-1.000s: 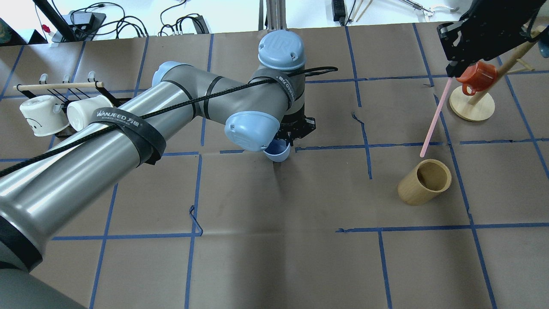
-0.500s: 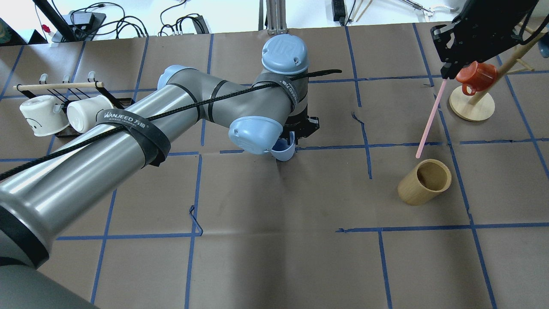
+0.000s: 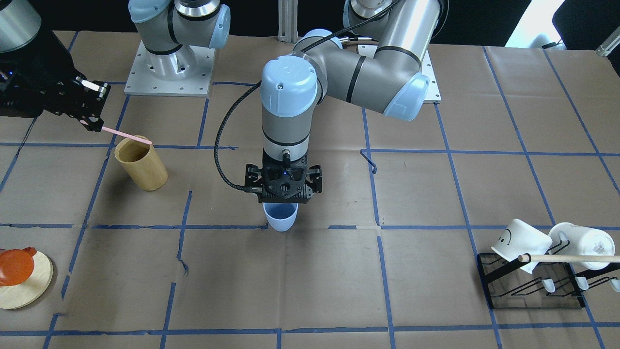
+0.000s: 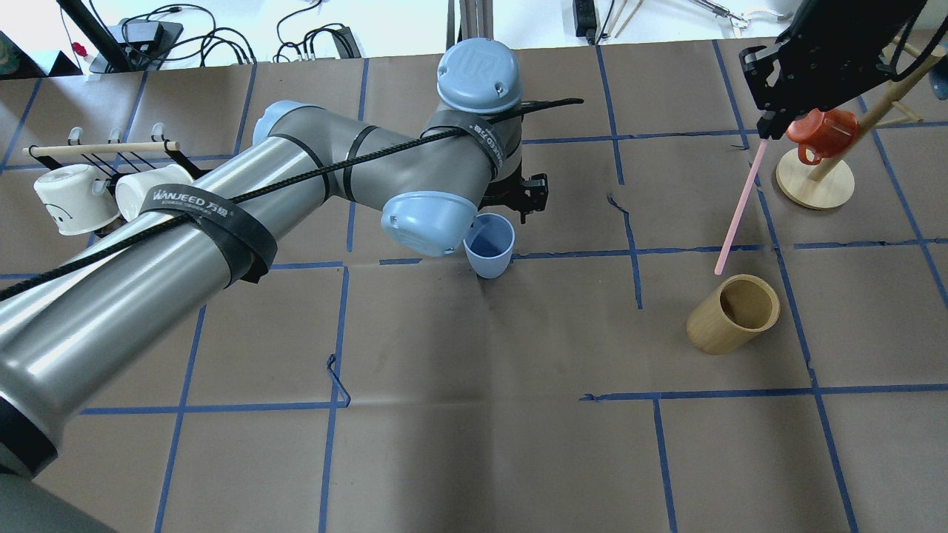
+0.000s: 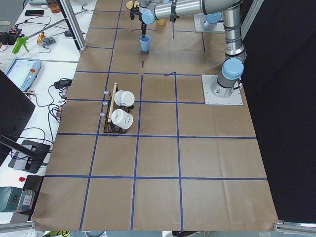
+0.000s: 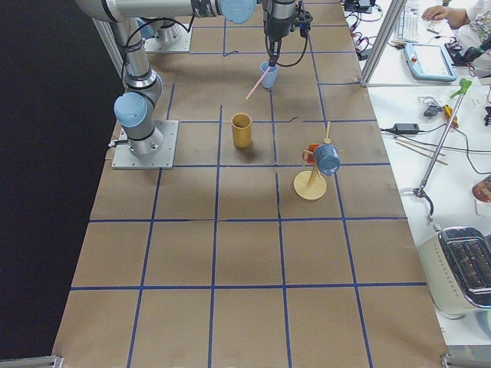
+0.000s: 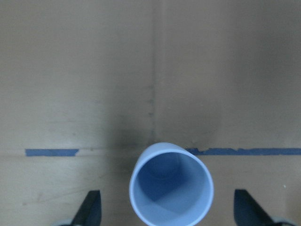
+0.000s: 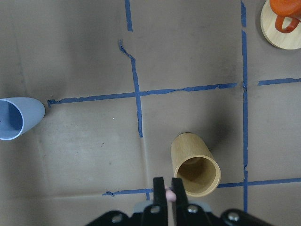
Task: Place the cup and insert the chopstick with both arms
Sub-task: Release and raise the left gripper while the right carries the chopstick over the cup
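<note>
The light blue cup [image 4: 489, 246] stands upright on the table near the middle, also seen in the front view [image 3: 281, 216]. My left gripper [image 3: 283, 195] hovers just above it, open; in the left wrist view its fingers [image 7: 91, 209] stand wide apart on either side of the cup [image 7: 171, 190] without touching it. My right gripper [image 4: 766, 126] is shut on one pale pink chopstick [image 4: 735, 207], which hangs tilted with its lower tip just above the far rim of the tan wooden cylinder [image 4: 733, 312]. The right wrist view shows the shut fingers [image 8: 160, 188] above that cylinder [image 8: 195, 165].
A black rack with two white mugs and a wooden dowel [image 4: 104, 194] sits at the left edge. A wooden mug tree [image 4: 815, 181] with an orange mug [image 4: 822, 132] stands at the far right, close behind the right gripper. Blue tape lines cross the brown paper.
The left gripper has let go of the cup and drawn up and back; the cup now stands free and upright. The right gripper has carried the chopstick slightly left.
</note>
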